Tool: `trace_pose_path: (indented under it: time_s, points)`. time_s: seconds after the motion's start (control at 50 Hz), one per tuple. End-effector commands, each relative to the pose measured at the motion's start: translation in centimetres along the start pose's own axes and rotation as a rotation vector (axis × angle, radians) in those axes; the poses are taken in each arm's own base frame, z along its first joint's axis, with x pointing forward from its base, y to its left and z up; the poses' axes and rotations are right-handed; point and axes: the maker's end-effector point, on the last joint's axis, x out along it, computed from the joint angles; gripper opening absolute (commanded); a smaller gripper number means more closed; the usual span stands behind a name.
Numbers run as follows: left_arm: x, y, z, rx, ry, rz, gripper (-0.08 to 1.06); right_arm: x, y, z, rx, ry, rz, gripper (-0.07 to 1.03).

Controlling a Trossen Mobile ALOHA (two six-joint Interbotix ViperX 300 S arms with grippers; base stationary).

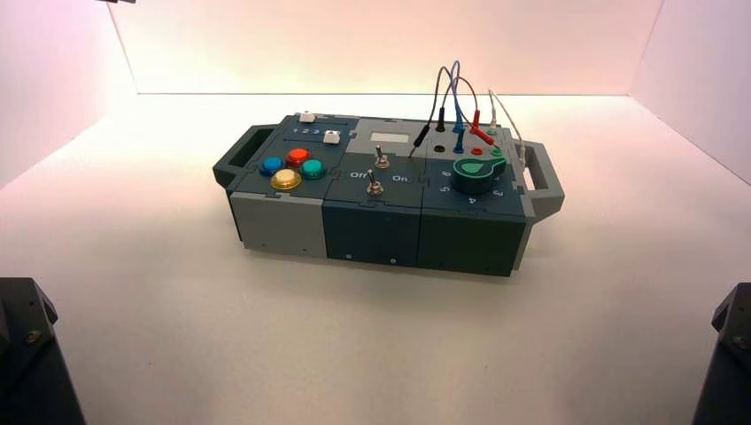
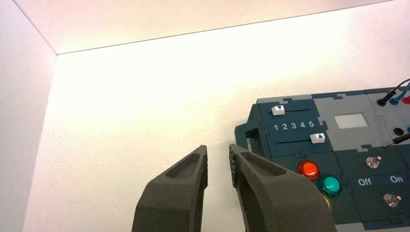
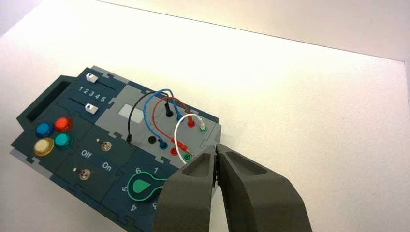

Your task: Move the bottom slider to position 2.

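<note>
White bottom slider (image 2: 317,138); seemingly squarish

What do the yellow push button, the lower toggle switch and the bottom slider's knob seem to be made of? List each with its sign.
Yellow push button: probably glossy translucent plastic; light shines on its dome.
Lower toggle switch: bare metal, by its silvery glints.
Bottom slider's knob: likely matte white plastic; even, opaque faces, though painted material is possible.

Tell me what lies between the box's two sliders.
Between the top slider and bottom slider sits the row of white digits 1 to 5; the left wrist view shows it.
</note>
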Motion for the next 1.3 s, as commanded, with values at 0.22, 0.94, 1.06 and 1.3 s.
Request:
trace_pose_path:
  time_s: [0.22, 0.94, 1.06, 1.3]
  points:
    - [-0.3, 0.0, 1.4, 0.013, -0.032, 0.001, 0.27, -0.3, 0.0, 1.2, 0.008, -0.026, 0.000, -0.01]
    - [3.9, -8.9, 1.1, 0.170, 0.228, -0.258, -0.03, 0.1, 0.0, 1.0, 0.007, -0.011, 0.000, -0.01]
    - [4.9, -11.0, 1.2, 0.198, 0.280, -0.298, -0.03, 0.3, 0.0, 0.8, 0.007, -0.003, 0.000, -0.01]
    - [8.7, -15.7, 0.8, 0.262, 0.424, -0.362, -0.03, 0.3, 0.0, 0.7, 0.005, 0.003, 0.000, -0.01]
